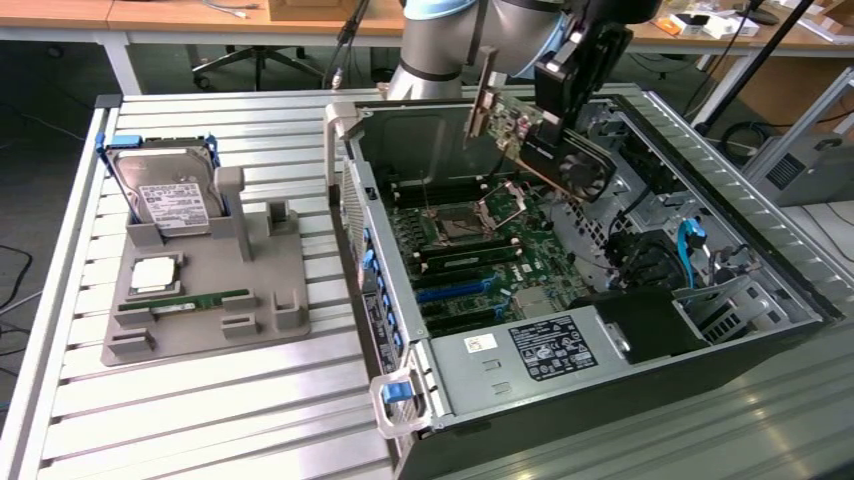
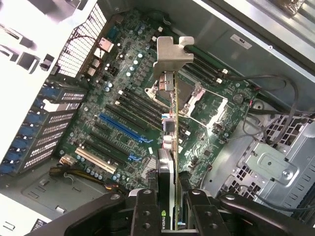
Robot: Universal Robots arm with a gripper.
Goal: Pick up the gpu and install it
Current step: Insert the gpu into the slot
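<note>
The gpu [image 1: 534,140], a thin card with a silver end bracket [image 1: 477,100] and a dark fan side, hangs tilted above the open computer case [image 1: 400,330]. My gripper [image 1: 571,95] is shut on its upper end. In the wrist view the gpu [image 2: 174,142] is seen edge-on with its bracket [image 2: 172,54] pointing away, held between my two black fingers [image 2: 146,214] of the gripper [image 2: 174,216]. Below it lies the green motherboard [image 2: 98,83] with a blue slot [image 2: 125,129] and the processor socket [image 2: 197,105]. The card is clear of the board.
A grey fixture [image 1: 267,290] on the slatted table at the exterior view's left holds a hard drive [image 1: 167,195], a processor chip [image 1: 154,272] and a RAM stick [image 1: 187,300]. The power supply [image 1: 534,350], drive cage [image 1: 721,300] and cables [image 1: 687,250] crowd the case.
</note>
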